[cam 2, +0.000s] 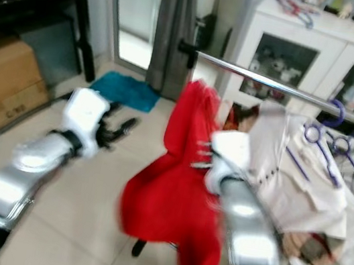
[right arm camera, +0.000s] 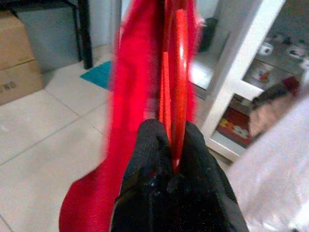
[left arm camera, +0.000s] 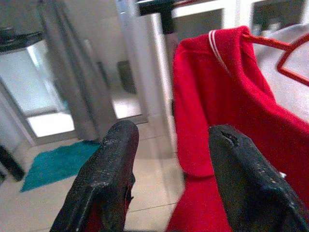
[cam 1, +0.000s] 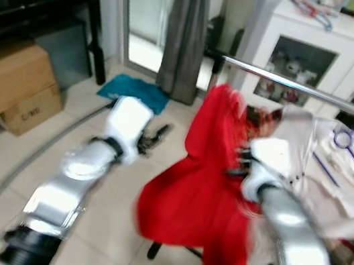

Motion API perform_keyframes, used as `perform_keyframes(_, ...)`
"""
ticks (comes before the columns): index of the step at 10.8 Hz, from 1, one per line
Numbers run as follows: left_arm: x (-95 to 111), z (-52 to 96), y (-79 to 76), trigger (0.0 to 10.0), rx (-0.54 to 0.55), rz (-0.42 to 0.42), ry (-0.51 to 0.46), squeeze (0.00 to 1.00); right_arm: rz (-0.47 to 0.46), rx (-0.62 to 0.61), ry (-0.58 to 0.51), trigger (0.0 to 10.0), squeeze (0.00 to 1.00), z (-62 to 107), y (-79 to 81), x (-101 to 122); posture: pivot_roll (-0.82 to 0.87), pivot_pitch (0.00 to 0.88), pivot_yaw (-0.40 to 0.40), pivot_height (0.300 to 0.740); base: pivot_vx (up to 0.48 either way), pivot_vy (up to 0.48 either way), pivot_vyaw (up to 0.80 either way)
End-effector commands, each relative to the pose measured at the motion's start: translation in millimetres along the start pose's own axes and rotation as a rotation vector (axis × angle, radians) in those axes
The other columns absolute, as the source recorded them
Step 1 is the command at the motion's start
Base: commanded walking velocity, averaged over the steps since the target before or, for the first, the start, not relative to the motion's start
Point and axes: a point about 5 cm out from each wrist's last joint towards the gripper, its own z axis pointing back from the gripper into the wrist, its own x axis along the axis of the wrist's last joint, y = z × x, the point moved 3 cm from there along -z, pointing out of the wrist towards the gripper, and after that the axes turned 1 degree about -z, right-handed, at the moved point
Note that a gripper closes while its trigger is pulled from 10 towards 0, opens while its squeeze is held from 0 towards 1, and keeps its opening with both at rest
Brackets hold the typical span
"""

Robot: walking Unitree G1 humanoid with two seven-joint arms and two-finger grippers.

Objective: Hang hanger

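Observation:
A red hanger (right arm camera: 177, 72) carries a red garment (cam 1: 198, 190) that hangs in front of me, just under the silver clothes rail (cam 1: 287, 83). My right gripper (right arm camera: 170, 140) is shut on the hanger's red bar, its wrist pressed against the garment's right side. Off to the left, my left gripper (cam 1: 155, 135) is held out over the floor, open and empty; its black fingers (left arm camera: 108, 179) frame the floor and the garment's left edge. The rail's black end cap (cam 2: 186, 47) sits just above the garment.
A beige garment (cam 1: 332, 179) on purple hangers (cam 1: 351, 145) hangs on the rail to the right. Behind stands a white glass-door cabinet (cam 1: 326, 55). A grey curtain (cam 1: 183, 31), a teal mat (cam 1: 133, 90), cardboard boxes (cam 1: 11, 84) and a black table lie left.

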Motion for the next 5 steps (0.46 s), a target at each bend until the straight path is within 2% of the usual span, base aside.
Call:
perform_keyframes(1,4.2,-3.1,-10.1,10.0,-0.044,0.001,-0.011,0.00,0.008,-0.053,-0.015,10.0,0.00,1.9,-16.6,9.4,0.01,0.000,-0.013,0.740,0.322,0.000,-0.80)
perform_keyframes(2,3.2,-2.5,-11.3,10.0,-0.054,0.000,-0.006,0.00,0.023,-0.067,-0.002,10.0,0.00,1.7,-20.9,9.1,0.01,0.000,-0.014,0.740,0.322,0.000,-0.80)
perform_keyframes(5,2.8,-2.3,-12.4,10.0,-0.068,-0.004,-0.002,0.00,0.056,-0.047,0.006,10.0,0.00,1.5,-19.2,12.8,0.01,0.000,-0.014,0.740,0.321,0.000,0.00)
